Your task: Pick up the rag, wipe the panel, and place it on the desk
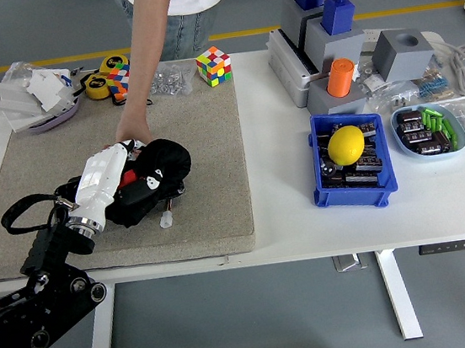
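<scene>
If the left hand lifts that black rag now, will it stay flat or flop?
Probably flop: the black rag lies bunched and folded under the left hand, so it looks soft. It likely drags easily over the panel beneath, which a person's hand seems to steady.
</scene>
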`<state>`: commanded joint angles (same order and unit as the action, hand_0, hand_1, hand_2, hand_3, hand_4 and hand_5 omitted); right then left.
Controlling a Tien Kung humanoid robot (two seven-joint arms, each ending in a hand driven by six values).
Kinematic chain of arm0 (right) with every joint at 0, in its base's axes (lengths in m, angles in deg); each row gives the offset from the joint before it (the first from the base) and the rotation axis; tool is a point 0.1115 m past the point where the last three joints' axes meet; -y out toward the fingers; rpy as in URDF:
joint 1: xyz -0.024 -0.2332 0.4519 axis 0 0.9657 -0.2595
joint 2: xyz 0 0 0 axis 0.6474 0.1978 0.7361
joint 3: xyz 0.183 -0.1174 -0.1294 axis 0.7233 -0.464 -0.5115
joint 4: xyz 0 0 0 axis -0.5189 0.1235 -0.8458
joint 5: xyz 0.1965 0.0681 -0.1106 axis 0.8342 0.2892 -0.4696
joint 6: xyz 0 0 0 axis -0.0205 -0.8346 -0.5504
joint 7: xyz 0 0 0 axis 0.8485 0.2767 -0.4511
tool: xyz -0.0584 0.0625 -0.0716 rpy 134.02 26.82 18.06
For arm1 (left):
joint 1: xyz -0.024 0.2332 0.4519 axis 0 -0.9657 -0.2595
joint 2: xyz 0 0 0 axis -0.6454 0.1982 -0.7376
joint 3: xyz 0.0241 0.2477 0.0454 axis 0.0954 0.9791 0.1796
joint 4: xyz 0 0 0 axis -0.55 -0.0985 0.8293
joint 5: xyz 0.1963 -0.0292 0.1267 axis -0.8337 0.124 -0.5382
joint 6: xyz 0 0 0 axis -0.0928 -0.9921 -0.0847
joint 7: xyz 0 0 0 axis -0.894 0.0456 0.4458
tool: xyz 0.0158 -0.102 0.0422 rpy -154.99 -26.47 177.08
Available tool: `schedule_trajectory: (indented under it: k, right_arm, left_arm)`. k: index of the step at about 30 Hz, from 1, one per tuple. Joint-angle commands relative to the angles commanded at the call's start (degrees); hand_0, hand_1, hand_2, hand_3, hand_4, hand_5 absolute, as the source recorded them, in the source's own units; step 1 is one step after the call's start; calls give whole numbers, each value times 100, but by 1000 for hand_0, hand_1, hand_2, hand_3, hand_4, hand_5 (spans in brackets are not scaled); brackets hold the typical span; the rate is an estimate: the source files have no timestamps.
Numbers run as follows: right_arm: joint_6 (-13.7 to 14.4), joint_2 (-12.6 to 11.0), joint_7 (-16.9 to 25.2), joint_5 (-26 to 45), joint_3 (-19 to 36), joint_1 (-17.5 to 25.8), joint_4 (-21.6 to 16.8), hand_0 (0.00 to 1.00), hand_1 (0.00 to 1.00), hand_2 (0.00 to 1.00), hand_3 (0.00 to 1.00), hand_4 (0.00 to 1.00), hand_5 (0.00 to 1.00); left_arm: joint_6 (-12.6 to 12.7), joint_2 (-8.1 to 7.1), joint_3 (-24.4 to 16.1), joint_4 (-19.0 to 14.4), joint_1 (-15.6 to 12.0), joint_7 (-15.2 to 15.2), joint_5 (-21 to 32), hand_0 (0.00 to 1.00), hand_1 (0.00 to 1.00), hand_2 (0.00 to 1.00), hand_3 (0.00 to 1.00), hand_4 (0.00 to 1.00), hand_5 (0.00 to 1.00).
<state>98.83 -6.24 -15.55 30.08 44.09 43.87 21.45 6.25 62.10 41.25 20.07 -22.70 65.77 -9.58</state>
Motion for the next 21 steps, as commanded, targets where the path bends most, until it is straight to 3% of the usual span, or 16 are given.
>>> schedule_trajectory:
  k: [9, 15, 18, 21]
  right_arm:
    - [1, -5, -4, -13, 38, 25, 1, 741, 636, 691, 599, 968, 582]
    - [1, -9, -9, -32, 88, 45, 2, 743, 636, 691, 599, 968, 581]
    - [4, -6, -10, -34, 94, 40, -3, 743, 636, 691, 599, 968, 581]
    - [-1, -11, -18, -42, 89, 38, 0, 743, 636, 691, 599, 968, 581]
  left_arm:
    - [0, -68, -249, -21, -171, -37, -42, 199, 99, 264, 590, 546, 376]
    - [0, -264, -464, 40, -303, -45, -57, 198, 100, 265, 589, 546, 376]
    - [0, -482, -463, -6, -325, -48, -26, 198, 100, 265, 589, 546, 376]
    - [0, -601, -483, -15, -332, -51, -32, 198, 100, 265, 589, 546, 376]
